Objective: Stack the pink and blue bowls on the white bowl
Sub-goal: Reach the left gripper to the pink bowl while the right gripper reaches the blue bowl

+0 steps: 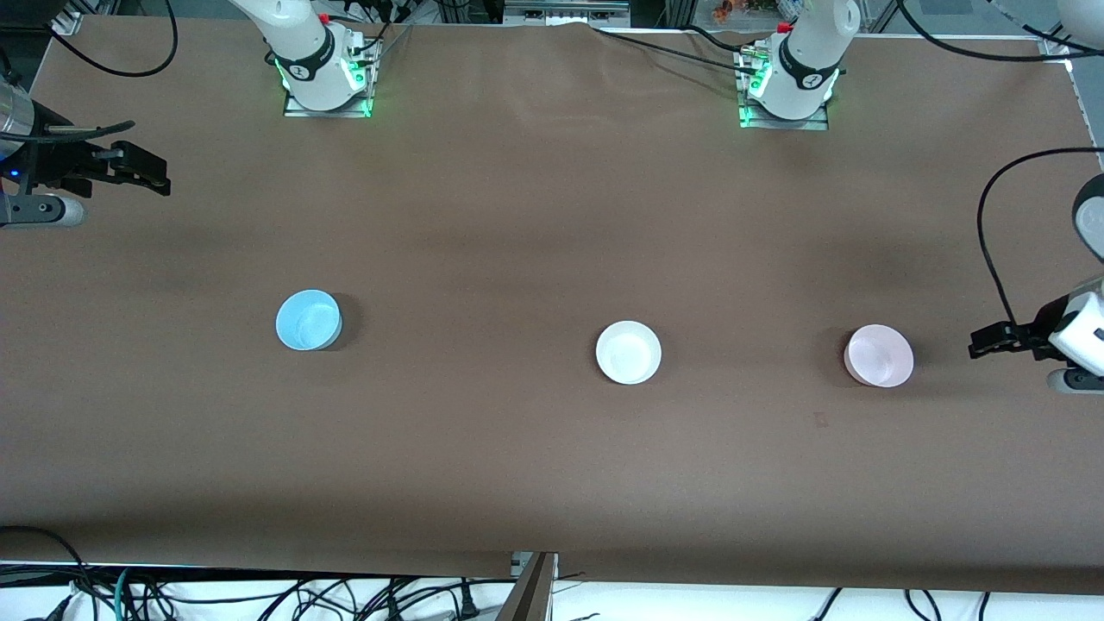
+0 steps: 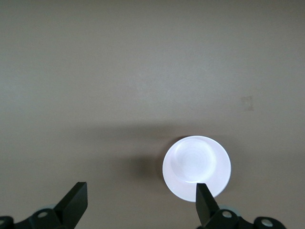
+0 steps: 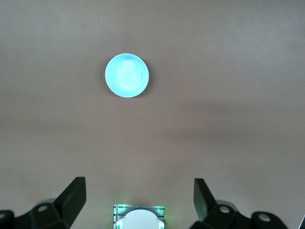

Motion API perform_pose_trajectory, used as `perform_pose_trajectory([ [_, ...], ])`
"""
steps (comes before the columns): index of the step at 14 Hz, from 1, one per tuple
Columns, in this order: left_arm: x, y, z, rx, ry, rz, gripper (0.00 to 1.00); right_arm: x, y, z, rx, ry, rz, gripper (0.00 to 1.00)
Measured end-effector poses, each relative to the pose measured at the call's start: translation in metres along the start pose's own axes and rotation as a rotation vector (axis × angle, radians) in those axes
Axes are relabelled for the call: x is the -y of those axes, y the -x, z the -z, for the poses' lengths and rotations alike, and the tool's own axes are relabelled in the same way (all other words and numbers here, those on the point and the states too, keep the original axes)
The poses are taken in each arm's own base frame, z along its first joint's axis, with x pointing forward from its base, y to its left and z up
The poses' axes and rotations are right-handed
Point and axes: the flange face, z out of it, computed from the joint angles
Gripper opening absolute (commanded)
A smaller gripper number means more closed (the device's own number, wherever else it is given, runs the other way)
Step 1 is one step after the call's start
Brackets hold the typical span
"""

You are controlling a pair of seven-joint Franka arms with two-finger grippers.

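On table, blue bowl, white bowl, pink bowl, both jaws spread.

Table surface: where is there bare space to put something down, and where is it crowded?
Bare cloth lies between the blue bowl and the white bowl, and between all three bowls and the robots' bases. The tightest spot is the pink bowl, with the open left gripper beside it. The open right gripper waits at the table's end.

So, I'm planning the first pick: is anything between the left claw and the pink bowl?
Nothing visible: bare table lies between the open left claw and the pink bowl, toward the left arm's end.
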Motion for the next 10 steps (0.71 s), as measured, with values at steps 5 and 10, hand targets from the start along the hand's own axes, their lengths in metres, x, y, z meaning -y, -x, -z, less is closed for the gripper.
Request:
perform_pose_trajectory([
  [5, 0.002, 0.015, -0.06, -0.012, 0.02, 0.031, 0.99, -0.002, 0.0, 0.0, 0.001, -0.001, -0.003, 1.0],
  [10, -0.001, 0.035, -0.098, -0.026, 0.01, 0.038, 0.95, -0.001, -0.016, -0.02, 0.029, -0.001, -0.002, 1.0],
])
